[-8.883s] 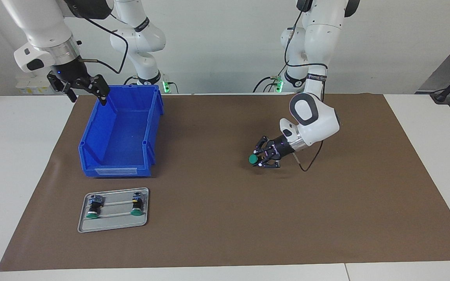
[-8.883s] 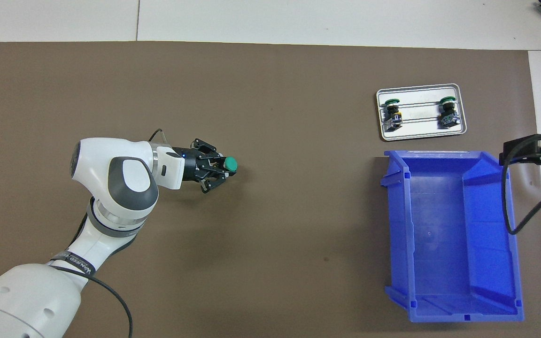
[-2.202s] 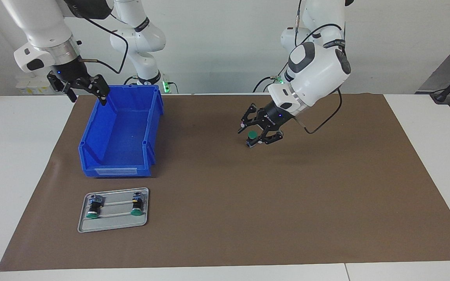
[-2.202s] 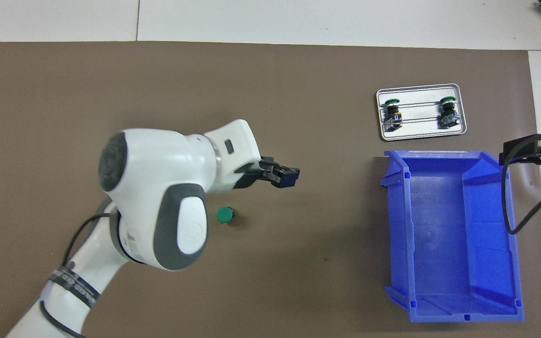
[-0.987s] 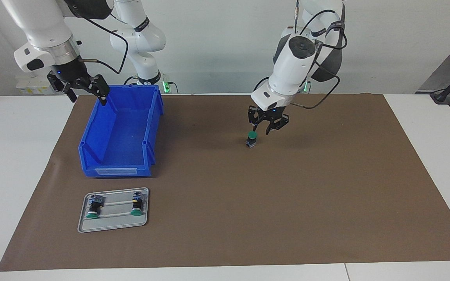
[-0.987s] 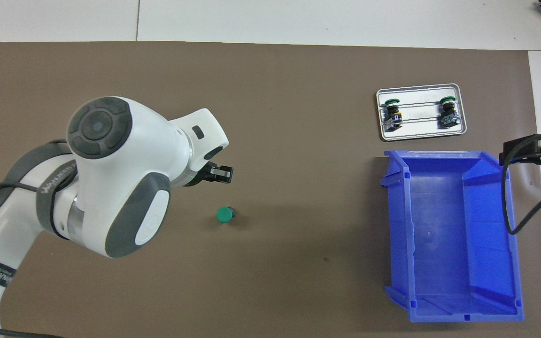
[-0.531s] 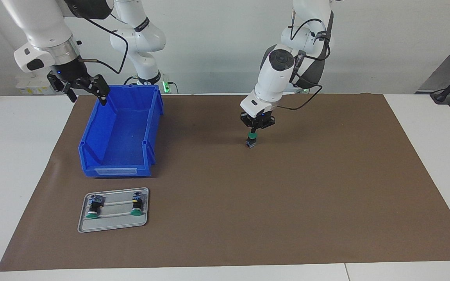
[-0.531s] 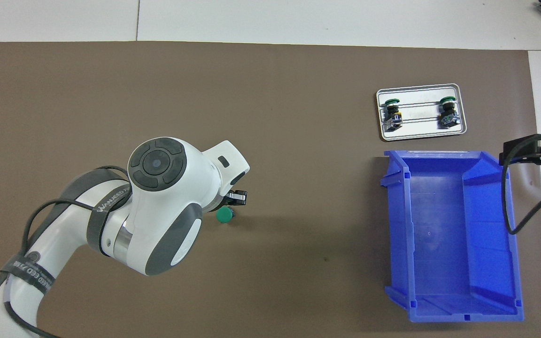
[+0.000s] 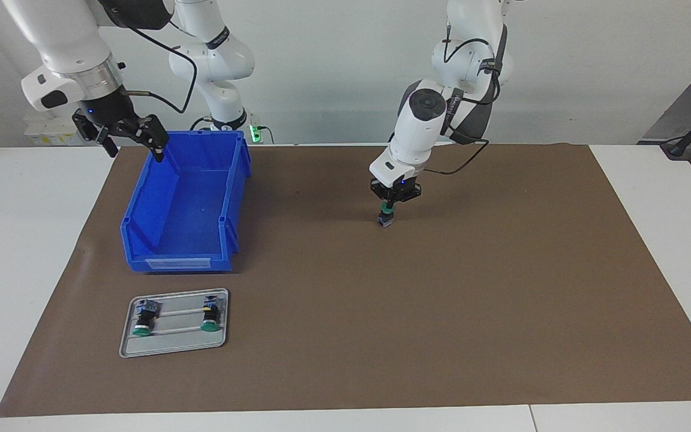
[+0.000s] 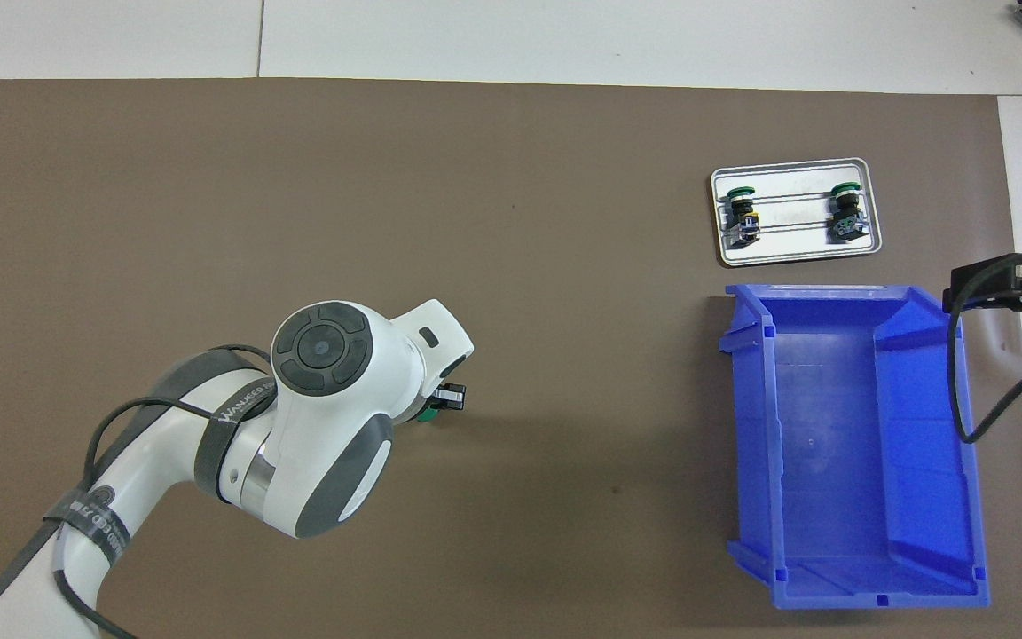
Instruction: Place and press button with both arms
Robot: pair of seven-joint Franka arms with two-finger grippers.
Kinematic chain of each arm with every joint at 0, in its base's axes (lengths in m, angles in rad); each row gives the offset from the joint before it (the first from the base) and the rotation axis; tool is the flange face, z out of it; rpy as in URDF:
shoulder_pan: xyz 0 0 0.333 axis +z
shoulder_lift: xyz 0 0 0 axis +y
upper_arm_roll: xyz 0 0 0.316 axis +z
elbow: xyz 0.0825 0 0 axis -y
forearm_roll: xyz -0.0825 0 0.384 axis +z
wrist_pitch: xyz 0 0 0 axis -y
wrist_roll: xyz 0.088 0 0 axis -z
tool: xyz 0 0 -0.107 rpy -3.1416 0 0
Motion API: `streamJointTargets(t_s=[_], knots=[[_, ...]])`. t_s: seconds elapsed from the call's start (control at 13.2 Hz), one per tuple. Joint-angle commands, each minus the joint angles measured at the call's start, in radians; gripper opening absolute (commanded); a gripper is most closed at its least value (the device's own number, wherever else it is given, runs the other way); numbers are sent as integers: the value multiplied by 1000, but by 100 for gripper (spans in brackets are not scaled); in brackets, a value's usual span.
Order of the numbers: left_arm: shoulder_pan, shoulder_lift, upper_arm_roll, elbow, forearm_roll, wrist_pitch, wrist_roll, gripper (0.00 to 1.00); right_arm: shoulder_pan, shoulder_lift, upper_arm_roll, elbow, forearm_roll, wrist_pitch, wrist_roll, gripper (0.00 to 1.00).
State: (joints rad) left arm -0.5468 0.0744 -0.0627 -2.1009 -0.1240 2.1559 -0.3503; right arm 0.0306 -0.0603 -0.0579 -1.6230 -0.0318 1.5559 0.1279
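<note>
Brown mat [image 9: 501,300] covers table; blue bin [image 9: 186,204] toward right arm's end. Left gripper [image 9: 388,206], fingertips together, holding nothing, tips down on upright button [image 9: 386,219] mid-mat. Right gripper [image 9: 132,137] waits wide open, empty, over bin's rim.

Green-capped button [image 9: 386,211] – upright on the brown mat [image 9: 381,336], black body, blue-grey base

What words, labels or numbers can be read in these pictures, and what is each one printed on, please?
"WANSEED", further letters unclear: black band on the left arm.
Second band lower on that arm: too blurred to read.
Band on the right arm: too small to read.
Label strip on the blue bin: nothing legible.
</note>
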Motion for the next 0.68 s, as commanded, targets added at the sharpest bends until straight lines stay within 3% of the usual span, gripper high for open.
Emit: streamJointTargets(t_s=[0.0, 0.46, 0.61], knots=[[-18, -44, 12, -85, 24, 59, -21, 1, -9, -9, 6, -8, 6, -10, -20, 100], [-30, -30, 12, -175, 23, 199, -24, 2, -9, -9, 6, -8, 6, -10, -20, 100], [-28, -22, 12, -127, 23, 173, -22, 8, -9, -9, 6, -8, 6, -10, -20, 100]])
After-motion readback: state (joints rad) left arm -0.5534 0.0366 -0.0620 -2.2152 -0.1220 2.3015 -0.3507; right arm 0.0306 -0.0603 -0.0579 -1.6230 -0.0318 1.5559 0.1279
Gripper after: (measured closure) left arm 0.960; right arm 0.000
